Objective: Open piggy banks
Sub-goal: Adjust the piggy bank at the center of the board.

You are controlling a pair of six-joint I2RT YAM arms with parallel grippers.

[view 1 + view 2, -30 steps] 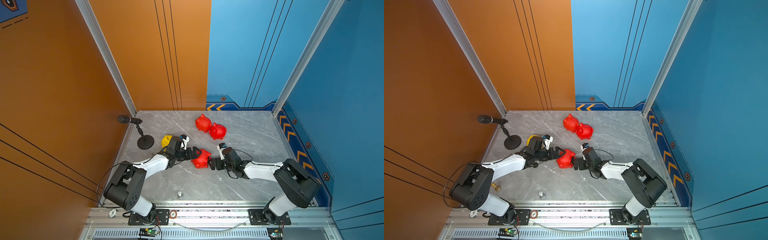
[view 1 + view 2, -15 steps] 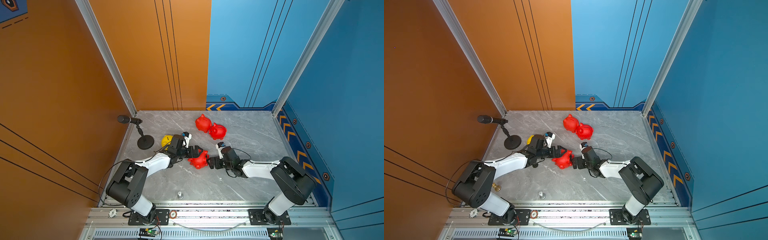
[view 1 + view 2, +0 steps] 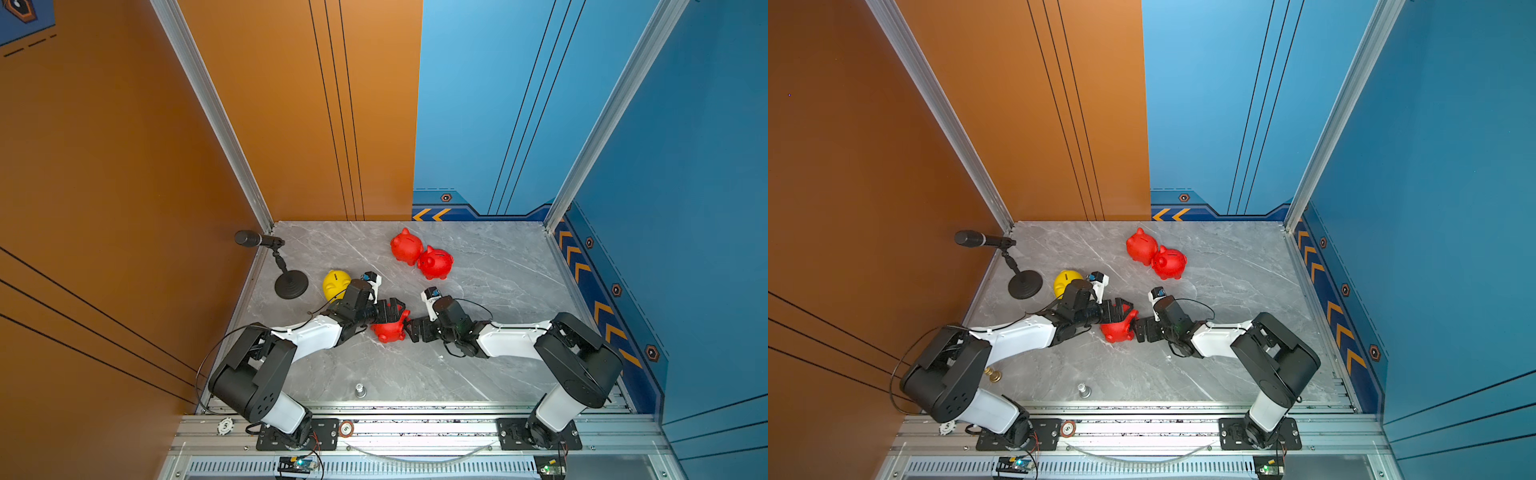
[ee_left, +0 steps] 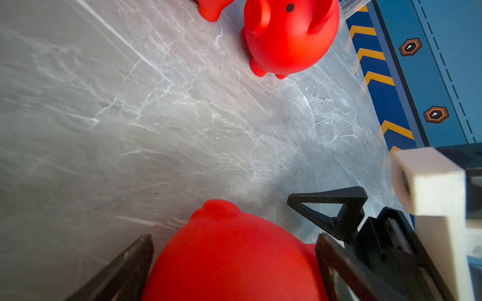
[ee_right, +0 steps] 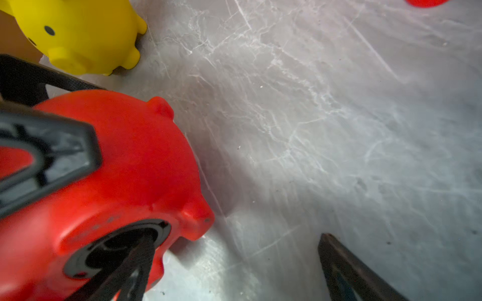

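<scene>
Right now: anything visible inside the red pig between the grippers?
On the red piggy bank only its black belly plug shows, a right gripper fingertip pressed at it. Interior covered, unseen.

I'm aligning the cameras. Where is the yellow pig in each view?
Top view: yellow pig beside the mic stand, left of centre.
Top view: yellow pig, same place.
Left wrist: not in it.
Right wrist: at a corner, beyond the near red pig.
Shared landmark: near red pig, all four.
</scene>
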